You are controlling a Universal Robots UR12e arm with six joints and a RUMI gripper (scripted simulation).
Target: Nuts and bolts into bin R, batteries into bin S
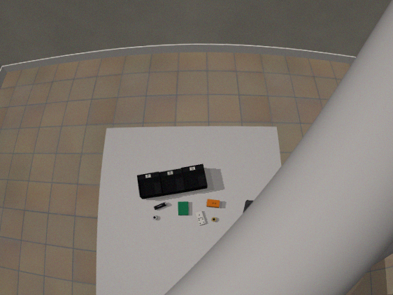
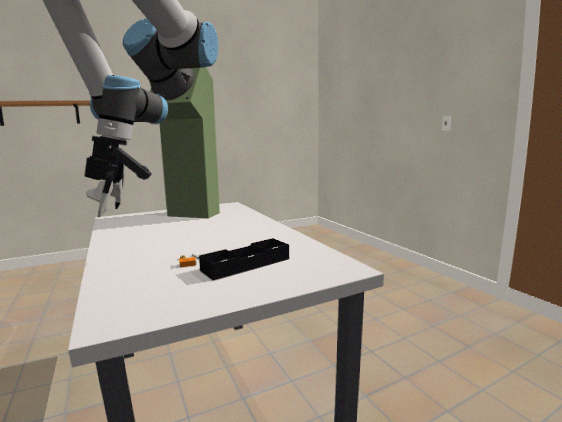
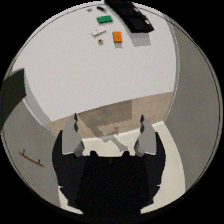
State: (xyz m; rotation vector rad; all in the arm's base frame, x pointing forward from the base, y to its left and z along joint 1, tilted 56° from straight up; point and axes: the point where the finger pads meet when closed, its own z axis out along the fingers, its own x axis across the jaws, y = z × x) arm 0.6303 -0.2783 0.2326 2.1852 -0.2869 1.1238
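A row of three black bins (image 1: 171,180) stands on the white table; their labels are too small to read. In front of it lie a black battery (image 1: 160,206), a small silver nut (image 1: 155,217) and a brass nut (image 1: 214,219). A dark thing is half hidden behind the arm. My gripper (image 2: 107,205) hangs high by the table's far left corner, far from the objects. In the wrist view the gripper (image 3: 108,137) is open and empty, with floor beneath it. The bins (image 3: 132,15) and brass nut (image 3: 101,42) show at the top of that view.
A green block (image 1: 183,208), an orange block (image 1: 213,203) and a white domino (image 1: 201,218) lie among the parts. The arm's green base (image 2: 190,150) stands at the table's back edge. The arm's link (image 1: 315,196) blocks the right side of the overhead view.
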